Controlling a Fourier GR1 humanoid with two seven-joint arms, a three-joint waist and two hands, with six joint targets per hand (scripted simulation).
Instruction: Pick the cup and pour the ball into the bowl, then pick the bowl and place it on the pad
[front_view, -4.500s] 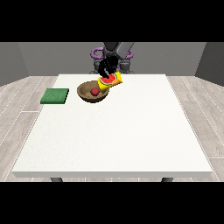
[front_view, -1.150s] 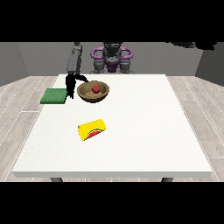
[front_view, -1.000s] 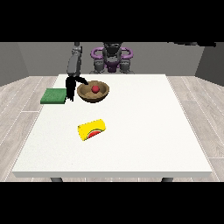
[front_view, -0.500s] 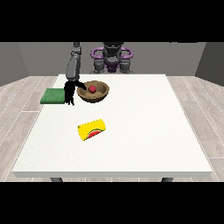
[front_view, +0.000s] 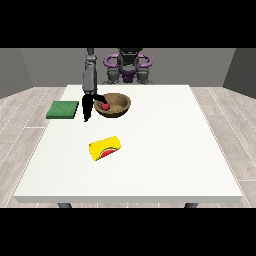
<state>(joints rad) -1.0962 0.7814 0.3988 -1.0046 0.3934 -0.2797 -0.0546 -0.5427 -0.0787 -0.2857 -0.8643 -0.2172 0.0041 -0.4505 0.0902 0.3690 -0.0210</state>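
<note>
Hand at the view's left (front_view: 88, 106) hanging fingers-down beside the brown bowl (front_view: 115, 106), thumb hooked over its left rim; fingers long and downward, degree of curl unclear. Red ball (front_view: 105, 105) inside bowl. Yellow cup (front_view: 105, 148) on its side on white table (front_view: 165, 145); no readable writing. Green pad (front_view: 63, 109) left of hand. Forearm near vertical.

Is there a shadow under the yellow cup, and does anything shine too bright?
Front view: the yellow cup lies on its side, no clear dark shadow under it. Front view: the white table is evenly lit, without glare. Front view: inside the brown bowl looks darker around the red ball.
</note>
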